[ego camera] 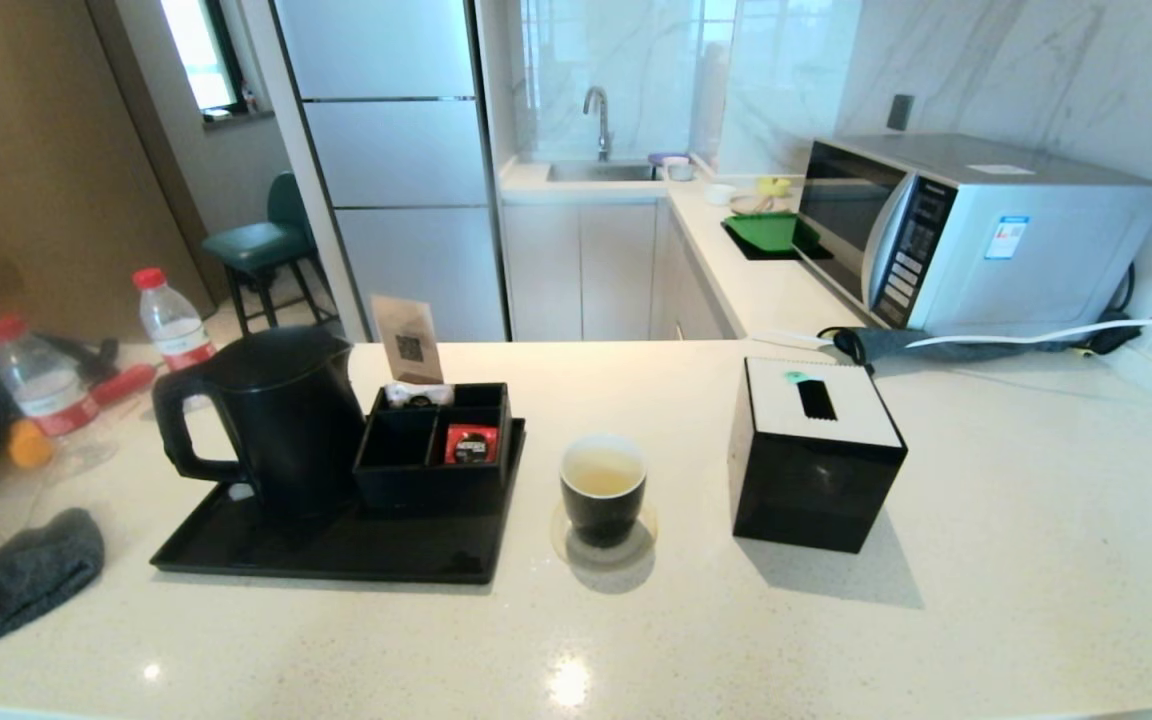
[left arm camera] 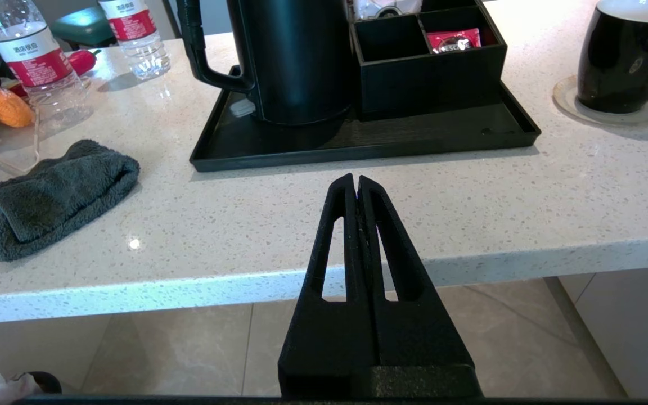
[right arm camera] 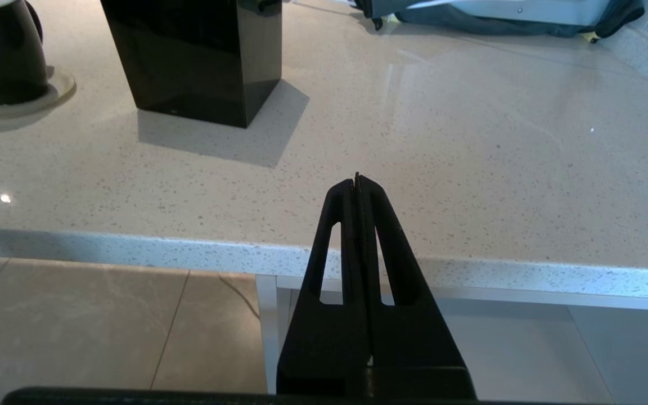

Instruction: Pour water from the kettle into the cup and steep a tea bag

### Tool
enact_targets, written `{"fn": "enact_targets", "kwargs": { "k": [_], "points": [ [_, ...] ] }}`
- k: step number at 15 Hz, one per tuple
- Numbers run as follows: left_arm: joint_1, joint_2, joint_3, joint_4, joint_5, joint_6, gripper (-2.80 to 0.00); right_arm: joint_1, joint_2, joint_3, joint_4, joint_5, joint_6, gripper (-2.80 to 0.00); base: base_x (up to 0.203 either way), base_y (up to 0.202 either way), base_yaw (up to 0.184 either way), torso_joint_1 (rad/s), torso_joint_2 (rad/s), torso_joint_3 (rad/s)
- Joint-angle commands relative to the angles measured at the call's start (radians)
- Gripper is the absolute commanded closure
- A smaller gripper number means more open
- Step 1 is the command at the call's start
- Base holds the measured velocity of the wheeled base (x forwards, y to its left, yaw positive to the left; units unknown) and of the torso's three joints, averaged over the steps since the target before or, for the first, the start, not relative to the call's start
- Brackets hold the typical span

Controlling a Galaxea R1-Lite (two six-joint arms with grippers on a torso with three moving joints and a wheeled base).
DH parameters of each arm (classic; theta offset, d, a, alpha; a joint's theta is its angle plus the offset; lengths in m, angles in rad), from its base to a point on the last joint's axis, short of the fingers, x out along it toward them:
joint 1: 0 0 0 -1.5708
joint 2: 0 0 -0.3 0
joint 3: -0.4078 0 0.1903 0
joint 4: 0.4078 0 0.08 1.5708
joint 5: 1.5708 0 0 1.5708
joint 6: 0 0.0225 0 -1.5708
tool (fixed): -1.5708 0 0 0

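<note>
1. Both the left hand [left arm camera: 356, 183] and right hand [right arm camera: 356, 181] are clenched, empty, held off the surface [ego camera: 986, 560] edge.
2. The cup [ego camera: 603, 490], filled, is set beside the kettle [ego camera: 281, 420]'s tray [ego camera: 336, 550].
3. A careless reach could tip it, likely spilling water [ego camera: 602, 470].

kettle [ego camera: 286, 420]: matte black | cup [ego camera: 603, 495]: glossy black outside, white inside | counter [ego camera: 986, 560]: polished speckled stone | cloth [ego camera: 21, 580]: fuzzy grey | bottles [ego camera: 174, 320]: clear plastic

kettle [left arm camera: 296, 62] top cut off in left wrist view; tea bag unseen in cup [ego camera: 603, 490]
</note>
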Motion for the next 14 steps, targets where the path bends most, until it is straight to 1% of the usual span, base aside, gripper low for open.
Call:
{"fn": "enact_targets", "kwargs": {
  "k": [1,14],
  "points": [
    [0.000,0.000,0.000,0.000,-0.001,0.000,0.00,0.001,-0.038,0.000,0.002,0.002,0.004,0.00,0.000,0.000,0.000,0.000,0.00,0.000],
    [0.000,0.000,0.000,0.000,0.001,0.000,0.00,0.001,-0.038,0.000,-0.001,-0.001,0.035,0.00,0.000,0.000,0.000,0.000,0.00,0.000]
  ]
}}
